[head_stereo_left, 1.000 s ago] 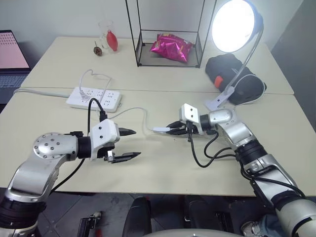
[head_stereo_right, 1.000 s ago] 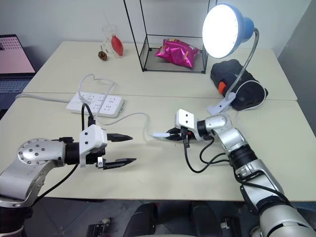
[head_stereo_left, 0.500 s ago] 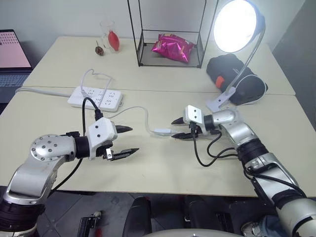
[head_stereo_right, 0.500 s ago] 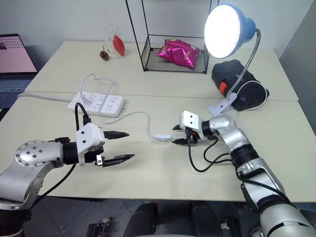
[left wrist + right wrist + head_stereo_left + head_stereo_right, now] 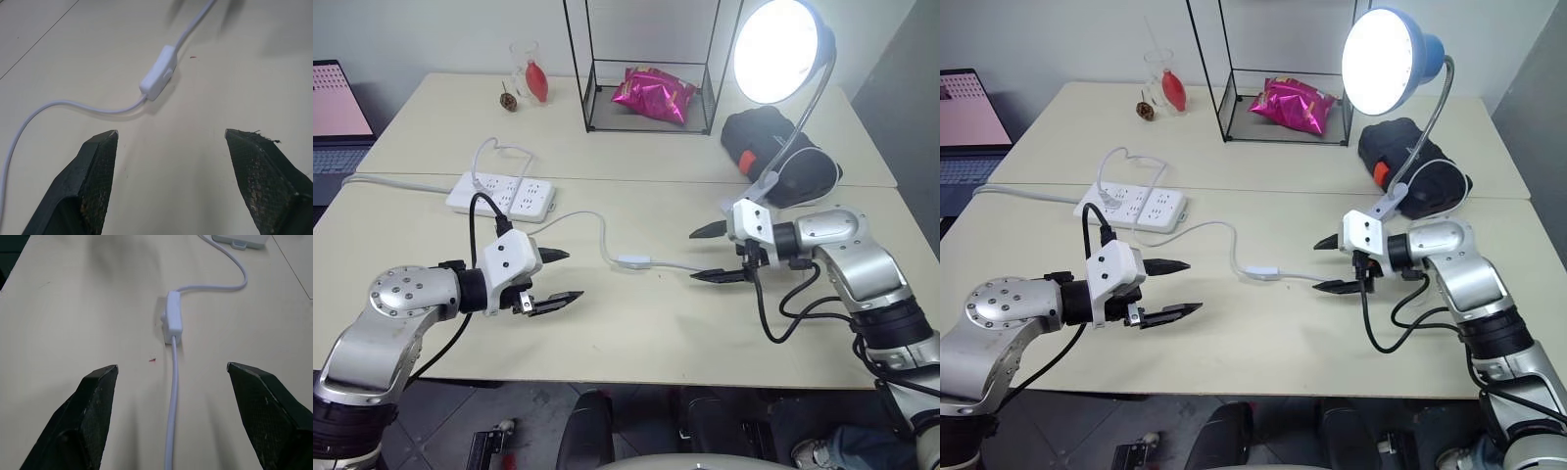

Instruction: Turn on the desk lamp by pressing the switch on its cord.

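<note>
The desk lamp (image 5: 781, 49) stands lit at the back right, its blue shade on a silver gooseneck above a white clip base (image 5: 746, 199). Its thin white cord (image 5: 592, 220) runs across the near table to the switch (image 5: 633, 260), which lies flat in the middle. My right gripper (image 5: 693, 257) hovers open a short way right of the switch, pointing at it, with nothing between its fingers. My left gripper (image 5: 574, 274) is open too, left of the switch and apart from it. The switch (image 5: 158, 73) lies ahead of the left fingers, and the switch (image 5: 173, 323) also shows ahead of the right ones.
A white power strip (image 5: 501, 194) lies at the back left of the near table. On the far table stand a wire-frame box (image 5: 607, 117) holding a pink bag (image 5: 653, 93), a glass (image 5: 530, 73) and a black bag (image 5: 783, 162). A laptop (image 5: 333, 108) sits at the far left.
My right gripper opened, let go of the switch and drew back to the right and upward. The switch now lies free on the table. My left gripper moved a little to the left.
</note>
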